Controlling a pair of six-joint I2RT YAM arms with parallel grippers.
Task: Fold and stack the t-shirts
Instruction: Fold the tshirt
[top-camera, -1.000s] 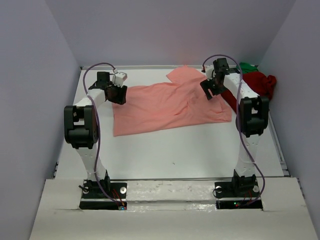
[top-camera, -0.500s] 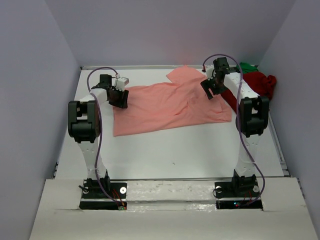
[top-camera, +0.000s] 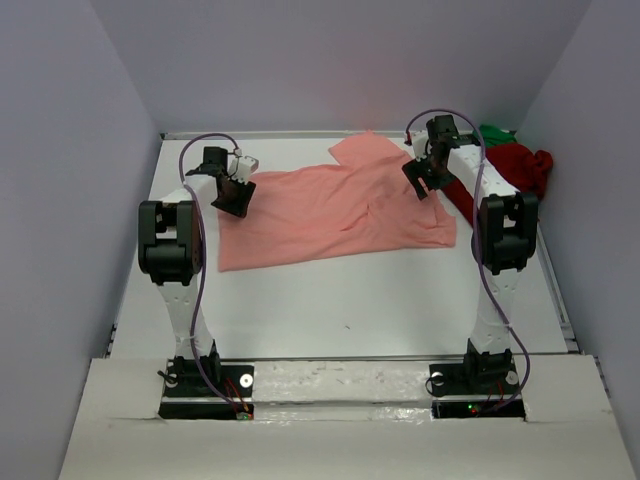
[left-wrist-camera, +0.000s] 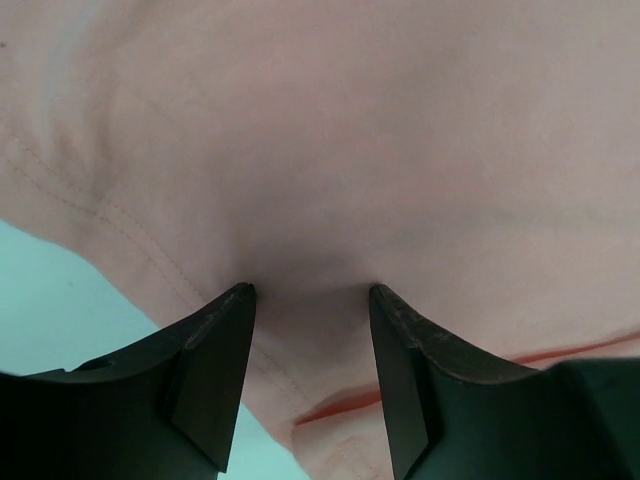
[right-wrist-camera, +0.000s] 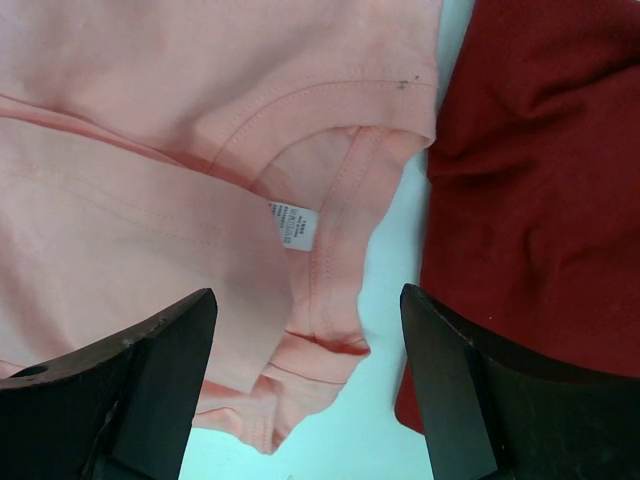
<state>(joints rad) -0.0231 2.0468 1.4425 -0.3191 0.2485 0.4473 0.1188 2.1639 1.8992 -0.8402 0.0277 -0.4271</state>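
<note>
The salmon-pink t-shirt (top-camera: 320, 215) lies spread flat across the back half of the table. My left gripper (top-camera: 235, 192) is at its left end, open, with both fingertips (left-wrist-camera: 243, 293) pressed down into the cloth (left-wrist-camera: 350, 150). My right gripper (top-camera: 424, 180) hovers open over the shirt's collar and its white label (right-wrist-camera: 292, 227), holding nothing. The dark red t-shirt (top-camera: 522, 165) lies bunched at the back right, just right of the collar (right-wrist-camera: 540, 180). A small crumple of bright green t-shirt (top-camera: 495, 132) shows behind it.
The white table (top-camera: 350, 300) is boxed in by grey walls on the left, back and right. Its raised rim (top-camera: 562, 300) runs along the right side. Both arm bases stand at the near edge.
The pink shirt has slid a little to the left with the left gripper pressed on it. The left arm's elbow has swung. The right gripper has barely moved.
</note>
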